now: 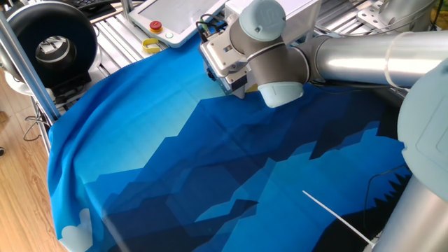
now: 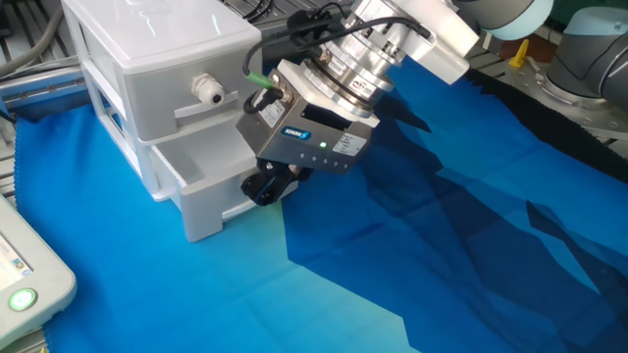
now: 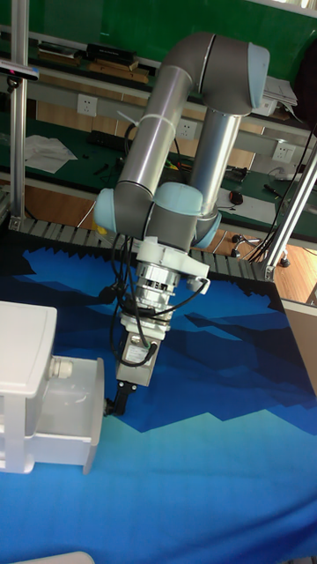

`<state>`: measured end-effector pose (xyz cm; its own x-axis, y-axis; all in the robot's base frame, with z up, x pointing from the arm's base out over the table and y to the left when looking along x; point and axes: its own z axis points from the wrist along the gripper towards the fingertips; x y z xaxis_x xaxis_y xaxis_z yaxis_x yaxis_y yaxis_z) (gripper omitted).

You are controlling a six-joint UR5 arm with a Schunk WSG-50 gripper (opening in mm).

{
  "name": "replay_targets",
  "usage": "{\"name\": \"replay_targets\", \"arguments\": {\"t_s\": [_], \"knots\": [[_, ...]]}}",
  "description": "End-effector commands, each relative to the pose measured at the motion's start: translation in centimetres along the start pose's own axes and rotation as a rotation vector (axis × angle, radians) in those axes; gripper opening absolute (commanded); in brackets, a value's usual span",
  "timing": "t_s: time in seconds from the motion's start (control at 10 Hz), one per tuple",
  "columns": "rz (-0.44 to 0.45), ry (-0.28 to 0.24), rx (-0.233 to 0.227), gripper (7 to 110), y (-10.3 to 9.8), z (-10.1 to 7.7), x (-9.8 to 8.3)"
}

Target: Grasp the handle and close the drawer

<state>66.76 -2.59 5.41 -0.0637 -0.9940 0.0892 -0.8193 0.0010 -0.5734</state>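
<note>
Gripper (image 2: 263, 188) body is showing a small blue label w/ white lettering, too small to read, plus a green status light just beside it; other fixed view, centre-left. No other legible writing on cabinet or cloth.

Drawer (image 2: 201, 191) is sitting partly pulled out of the white cabinet (image 2: 157, 59), lower tier, left of frame in other fixed view; interior is showing. Upper tier is carrying a white knob (image 2: 207, 90). In the tall view the drawer (image 3: 66, 414) is lying lower left, its front panel facing right toward the gripper (image 3: 115, 404).

Black fingertips are pressing up against the drawer front, where the handle would be; handle itself is hidden behind them, so can't tell jaw gap or whether it's actually gripping anything.

Blue cloth (image 2: 442, 245) is covering the table; wide free stretch to right and bottom of frame. Pendant corner w/ green button (image 2: 22, 298) is poking in lower left.

One fixed view: arm wrist (image 1: 255, 38) is blocking drawer; pendant w/ red button (image 1: 155, 26) and yellow tape roll (image 1: 151, 46) are sitting upper left, past the cloth edge.
</note>
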Motion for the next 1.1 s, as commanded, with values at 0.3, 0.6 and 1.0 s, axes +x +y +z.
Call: {"name": "replay_targets", "arguments": {"t_s": [0.3,0.6,1.0], "knots": [[-0.003,-0.022,0.005,7,-0.1,-0.3,2.5],[-0.012,-0.033,0.004,7,-0.3,-0.3,3.5],[-0.028,-0.037,0.006,7,-0.5,-0.4,4.8]]}}
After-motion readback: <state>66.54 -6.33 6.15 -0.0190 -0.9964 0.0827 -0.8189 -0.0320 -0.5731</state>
